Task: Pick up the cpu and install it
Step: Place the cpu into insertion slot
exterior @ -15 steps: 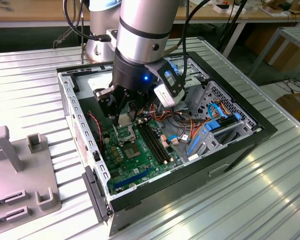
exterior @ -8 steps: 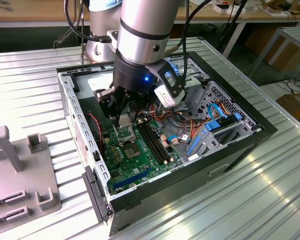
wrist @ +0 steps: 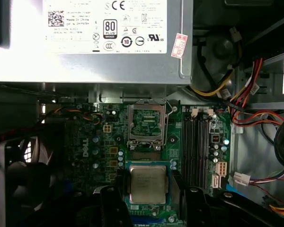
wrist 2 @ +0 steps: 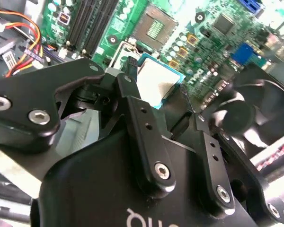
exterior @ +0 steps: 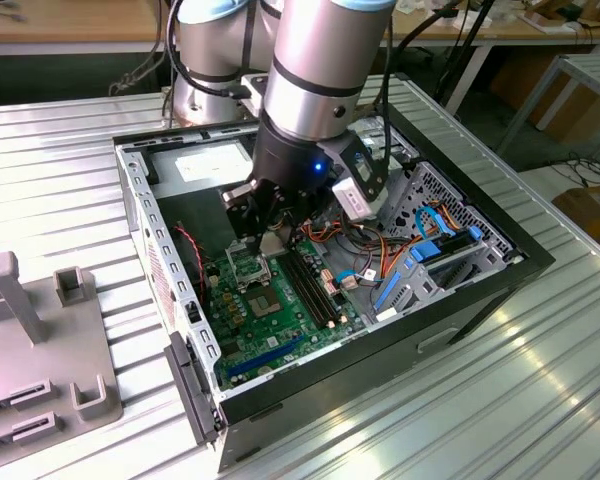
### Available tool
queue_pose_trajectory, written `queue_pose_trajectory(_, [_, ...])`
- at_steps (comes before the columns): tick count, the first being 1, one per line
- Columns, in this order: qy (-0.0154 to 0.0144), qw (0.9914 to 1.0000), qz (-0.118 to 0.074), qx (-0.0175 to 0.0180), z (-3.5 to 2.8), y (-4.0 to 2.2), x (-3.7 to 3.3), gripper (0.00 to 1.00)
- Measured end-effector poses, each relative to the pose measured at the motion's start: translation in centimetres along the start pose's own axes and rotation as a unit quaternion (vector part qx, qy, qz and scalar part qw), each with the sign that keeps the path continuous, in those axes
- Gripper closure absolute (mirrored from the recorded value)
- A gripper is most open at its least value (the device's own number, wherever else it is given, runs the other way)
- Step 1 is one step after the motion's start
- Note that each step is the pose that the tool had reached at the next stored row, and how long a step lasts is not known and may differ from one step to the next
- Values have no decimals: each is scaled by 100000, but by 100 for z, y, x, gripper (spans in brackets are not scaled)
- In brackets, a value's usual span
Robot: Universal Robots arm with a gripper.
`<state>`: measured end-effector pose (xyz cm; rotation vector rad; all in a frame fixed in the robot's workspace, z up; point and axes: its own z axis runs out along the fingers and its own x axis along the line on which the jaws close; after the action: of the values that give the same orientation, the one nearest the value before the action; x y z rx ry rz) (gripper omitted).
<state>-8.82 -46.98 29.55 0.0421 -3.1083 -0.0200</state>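
pincer [wrist: 146, 190]: 1, fingers [wrist: 114, 201]: 2 | cpu [wrist: 146, 183]: 1, clamped between those fingers | socket [wrist: 146, 124]: 1, just past the pincer's tips | memory slots [wrist: 196, 149]: 4, at one side of the pincer | fan [wrist: 23, 179]: 1, at its other side | power supply [wrist: 99, 42]: 1, beyond the socket | case [exterior: 145, 220]: 1, around the pincer
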Motion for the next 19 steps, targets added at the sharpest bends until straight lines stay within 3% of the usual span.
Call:
queue_pose_trajectory(9, [0, 100000, -69, 1, 168, -11, -22, 53])
queue_pose_trajectory(11, [3, 100000, -58, 5, 223, -42, -21, 53])
queue_pose_trajectory(13, [0, 100000, -56, 1, 298, -142, -21, 53])
queue_pose_trajectory(16, [2, 100000, -88, 3, 375, -153, -22, 53])
queue_pose_trajectory(19, [20, 99988, -1542, 47, 438, -153, -23, 53])
